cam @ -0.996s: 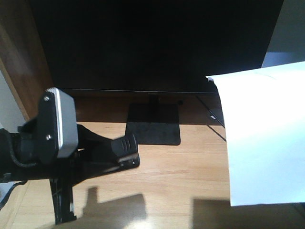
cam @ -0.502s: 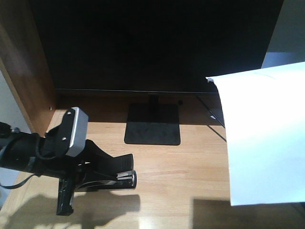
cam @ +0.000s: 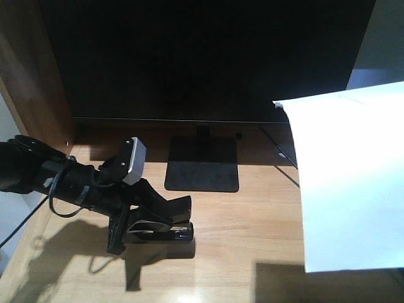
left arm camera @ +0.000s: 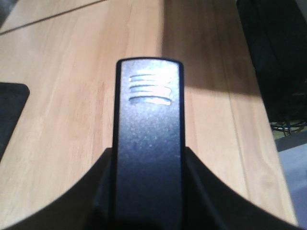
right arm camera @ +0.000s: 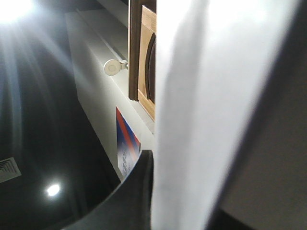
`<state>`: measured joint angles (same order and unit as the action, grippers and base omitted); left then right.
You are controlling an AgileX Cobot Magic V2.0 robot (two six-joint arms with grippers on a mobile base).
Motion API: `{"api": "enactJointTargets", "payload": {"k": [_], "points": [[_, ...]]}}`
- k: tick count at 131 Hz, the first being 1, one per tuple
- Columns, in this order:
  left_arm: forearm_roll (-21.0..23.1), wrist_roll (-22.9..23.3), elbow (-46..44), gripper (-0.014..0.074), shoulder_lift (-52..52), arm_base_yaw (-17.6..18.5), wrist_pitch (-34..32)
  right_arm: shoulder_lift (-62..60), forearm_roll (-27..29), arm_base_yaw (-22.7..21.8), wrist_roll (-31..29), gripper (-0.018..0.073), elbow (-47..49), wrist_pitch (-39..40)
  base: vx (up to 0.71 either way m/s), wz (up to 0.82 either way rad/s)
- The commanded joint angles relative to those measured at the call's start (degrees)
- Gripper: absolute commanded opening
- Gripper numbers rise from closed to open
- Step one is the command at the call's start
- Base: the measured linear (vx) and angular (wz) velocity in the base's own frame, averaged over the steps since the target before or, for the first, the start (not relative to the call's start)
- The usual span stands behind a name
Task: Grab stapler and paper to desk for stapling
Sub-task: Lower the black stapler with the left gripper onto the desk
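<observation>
Pale wooden desk (cam: 252, 221), black monitor (cam: 208, 57) at the back. Left: the left arm (cam: 57, 177) extends over the desk, the left jaws closed on the stapler (left arm camera: 147, 143), which is low before the monitor stand (cam: 202, 167); contact with the desk not determinable. Right: paper (cam: 347, 183) held aloft, pinched in the right jaws.

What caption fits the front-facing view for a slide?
Left gripper holds the stapler low at the desk; paper raised at right.

Black monitor (cam: 208, 60) on square stand (cam: 202, 165)
</observation>
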<state>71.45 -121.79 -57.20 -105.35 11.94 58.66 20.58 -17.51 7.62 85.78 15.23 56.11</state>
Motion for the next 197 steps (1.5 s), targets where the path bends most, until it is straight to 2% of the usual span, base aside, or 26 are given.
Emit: {"api": "enactJointTargets", "payload": {"k": [1, 24, 62, 87, 106, 116, 136, 170, 185, 197], "points": [[2.7, -1.1, -2.9, -0.0006, -0.4, 0.0, 4.1, 0.5, 0.4, -0.4, -0.4, -0.0002, 1.6, 2.1, 0.00, 0.00], [2.7, -1.1, -3.2, -0.0006, -3.3, 0.0, 4.2, 0.5, 0.4, -0.4, -0.4, -0.0002, 1.6, 2.1, 0.00, 0.00], [2.5, -1.1, -3.2, -0.0001, -7.0, 0.0, 0.9, 0.5, 0.4, -0.4, -0.4, -0.0002, 1.6, 2.1, 0.00, 0.00], [-0.4, -1.1, -3.2, 0.0005, -7.9, 0.0, 0.7, 0.5, 0.4, -0.4, -0.4, -0.0002, 1.6, 2.1, 0.00, 0.00], [-0.4, -1.1, -3.2, 0.0046, -7.8, 0.0, 1.1, 0.5, 0.4, -0.4, -0.4, -0.0002, 1.6, 2.1, 0.00, 0.00], [-0.4, -1.1, -3.2, 0.0098, -7.8, 0.0, 1.6, 0.5, 0.4, -0.4, -0.4, -0.0002, 1.6, 2.1, 0.00, 0.00], [-0.5, 0.3, -3.2, 0.0273, -7.8, 0.0, 1.8, 0.5, 0.4, -0.4, -0.4, -0.0002, 1.6, 2.1, 0.00, 0.00], [-0.5, 9.5, -3.2, 0.0616, -7.7, 0.0, 0.5, 0.5, 0.4, -0.4, -0.4, -0.0002, 1.6, 2.1, 0.00, 0.00], [-0.5, 9.9, -3.2, 0.0705, -7.2, 0.0, 0.5, 0.5, 0.4, -0.4, -0.4, -0.0002, 1.6, 2.1, 0.00, 0.00], [-0.9, 9.8, -3.2, 0.0727, -6.1, 0.0, 0.8, 0.5, 0.4, -0.4, -0.4, -0.0002, 1.6, 2.1, 0.00, 0.00]]}}
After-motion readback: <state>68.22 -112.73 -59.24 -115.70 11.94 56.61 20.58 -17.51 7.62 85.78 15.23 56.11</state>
